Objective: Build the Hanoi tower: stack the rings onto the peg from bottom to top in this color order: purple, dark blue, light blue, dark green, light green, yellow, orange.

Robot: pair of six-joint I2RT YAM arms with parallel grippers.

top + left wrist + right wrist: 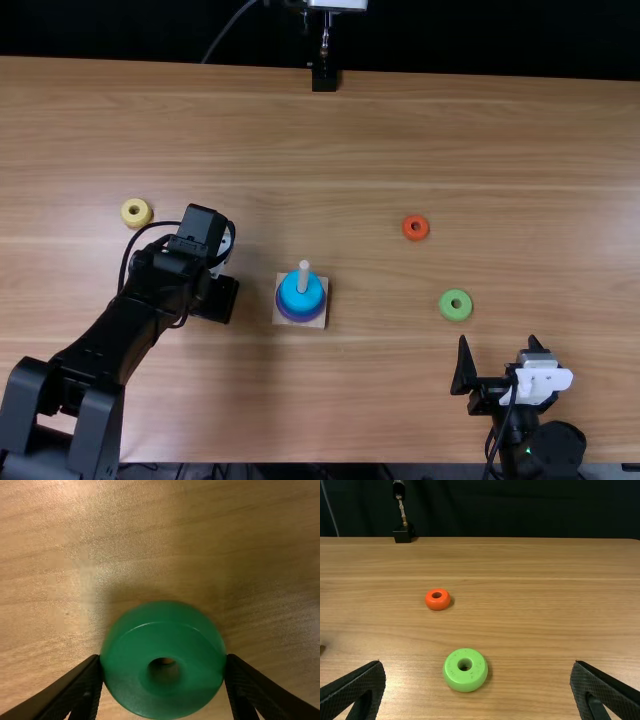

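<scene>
"Where's the room to move?"

"A wide stretch of wood lies between the square wooden base (318,321) and the table's far edge. The right gripper (498,343) is close to the near edge, its jaws spread with nothing between them."

"And the left gripper (214,298)?"

"Just left of the base. Its jaws are closed on the round dark green ring (162,635), one at either side, over bare wood."

"What's on the base?"

"A pale upright peg (304,272), with a light blue ring (301,294) above a wider purple ring (283,312). I can't make out a dark blue one between."

"Anything in the way?"

"The left arm's wrist and a black cable lie between the base and the pale yellow ring (136,212), far left. On the right, the small orange ring (416,228) sits farther off than the light green ring (456,305), the two well apart. A black stand (324,80) is at the far edge."
</scene>
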